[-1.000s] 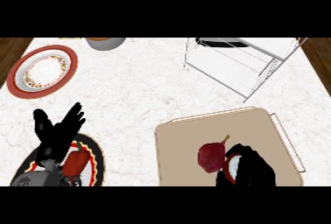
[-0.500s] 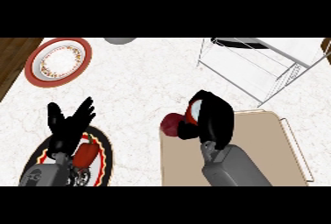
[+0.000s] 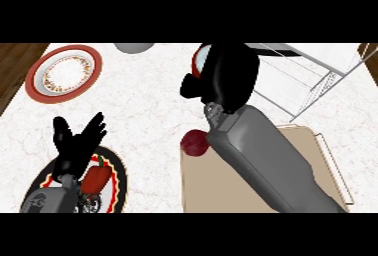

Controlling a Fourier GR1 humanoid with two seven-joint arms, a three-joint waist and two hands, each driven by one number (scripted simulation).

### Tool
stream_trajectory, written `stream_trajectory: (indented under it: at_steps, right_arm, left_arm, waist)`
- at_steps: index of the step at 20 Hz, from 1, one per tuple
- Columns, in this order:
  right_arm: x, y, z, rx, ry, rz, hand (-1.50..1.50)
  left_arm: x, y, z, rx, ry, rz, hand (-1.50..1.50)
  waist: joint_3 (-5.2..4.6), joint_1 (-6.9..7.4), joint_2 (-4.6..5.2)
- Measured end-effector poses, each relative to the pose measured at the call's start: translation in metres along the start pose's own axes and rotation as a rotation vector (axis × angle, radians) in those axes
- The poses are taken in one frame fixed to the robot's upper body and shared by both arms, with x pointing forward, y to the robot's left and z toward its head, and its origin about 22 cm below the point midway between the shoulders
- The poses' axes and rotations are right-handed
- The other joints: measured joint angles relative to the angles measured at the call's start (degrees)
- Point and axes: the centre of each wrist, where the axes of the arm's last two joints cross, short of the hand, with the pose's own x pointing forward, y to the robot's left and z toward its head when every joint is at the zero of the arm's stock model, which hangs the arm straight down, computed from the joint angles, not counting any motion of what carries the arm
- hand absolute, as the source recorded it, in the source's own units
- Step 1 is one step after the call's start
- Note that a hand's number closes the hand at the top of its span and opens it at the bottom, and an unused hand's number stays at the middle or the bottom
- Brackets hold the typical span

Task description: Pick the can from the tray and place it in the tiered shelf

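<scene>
Looking down in the head view, the right hand [image 3: 225, 75] is hovering near the counter's [image 3: 148, 105] back edge, just beside the left side of the white wire shelf [image 3: 319, 89] standing at the back-right corner. From above this hand is showing as one dark mass, so whether it is apart, together or clamped on something cannot be told. A thin red and white sliver [image 3: 198, 59] is peeking out at its left rim. Its grey forearm [image 3: 269, 162] is stretching across the beige tray [image 3: 214, 195], which is lying on the counter's front-right part. A dark red pear is sitting at the tray's back-left corner, just beside the forearm and well apart from the hand. The left hand [image 3: 75, 142] is resting open near the front-left corner, fingers spread and pointing up, over a dark-rimmed plate [image 3: 117, 167] carrying a red pepper [image 3: 96, 176]. A red-rimmed plate [image 3: 65, 74] is lying at the back-left corner, and a grey bowl [image 3: 133, 47] is sitting at the back edge.
</scene>
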Motion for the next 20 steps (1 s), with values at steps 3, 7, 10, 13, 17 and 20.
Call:
stream_trajectory:
  at_steps: [3,7,10,13,17,20]
  right_arm:
    - [0.025,-0.022,-0.013,-0.061,0.001,-0.015,1.50]
    - [0.052,-0.047,-0.031,-0.122,0.018,-0.017,1.50]
    - [0.064,-0.068,-0.047,-0.148,0.048,-0.033,1.50]
    - [0.071,-0.087,-0.065,-0.184,0.075,-0.036,1.50]
    - [0.074,-0.112,-0.089,-0.223,0.121,-0.048,1.50]
    - [0.071,-0.125,-0.104,-0.234,0.142,-0.042,1.50]
  left_arm:
    - [-0.004,0.003,0.002,0.013,0.001,0.012,0.00]
    - [-0.007,0.003,0.005,0.025,-0.002,0.013,0.00]
    - [-0.007,0.008,0.005,0.036,0.000,0.017,0.00]
    - [-0.009,0.008,0.008,0.036,-0.011,0.021,0.00]
    - [-0.009,0.010,0.010,0.036,-0.009,0.023,0.00]
    - [-0.010,0.007,0.010,0.042,-0.010,0.026,0.00]
  waist:
    - [0.03,-0.77,-0.18]
    - [0.05,-1.42,-0.21]
    - [0.13,-2.13,-0.18]
    - [0.14,-2.31,-0.17]
    - [0.13,-2.45,-0.03]
    - [0.17,-2.68,-0.03]
